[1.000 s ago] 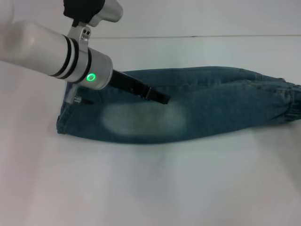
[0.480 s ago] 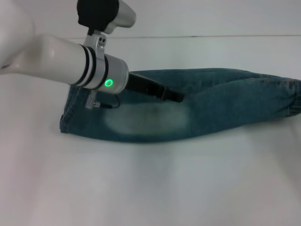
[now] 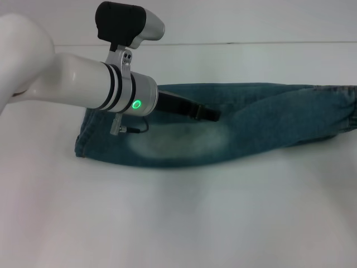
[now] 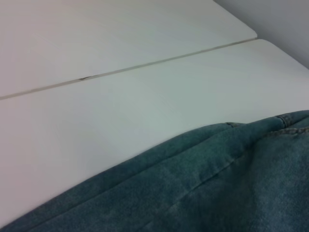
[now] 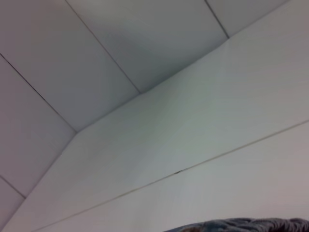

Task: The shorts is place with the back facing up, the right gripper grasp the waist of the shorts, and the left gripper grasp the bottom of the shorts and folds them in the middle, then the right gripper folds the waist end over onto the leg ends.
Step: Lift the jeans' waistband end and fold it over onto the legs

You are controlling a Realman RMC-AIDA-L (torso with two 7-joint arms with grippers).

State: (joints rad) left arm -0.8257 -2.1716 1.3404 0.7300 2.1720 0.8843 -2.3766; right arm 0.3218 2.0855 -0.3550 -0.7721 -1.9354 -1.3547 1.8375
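The blue denim shorts lie folded lengthwise across the white table, with a pale faded patch near the middle. The leg ends point left. The waist reaches the right edge of the head view and is partly cut off. My left gripper is a black bar on the silver-white arm; it rests low over the middle of the shorts, its tip against the denim. The left wrist view shows denim close below. A sliver of denim shows in the right wrist view. The right gripper is out of view.
The white table spreads wide in front of the shorts. A seam line marks the joint between two white table tops. The left arm's elbow fills the upper left of the head view.
The left arm has swung right, its gripper tip moving along the shorts. The whole shorts have slid right, and the waist end has partly left the head view.
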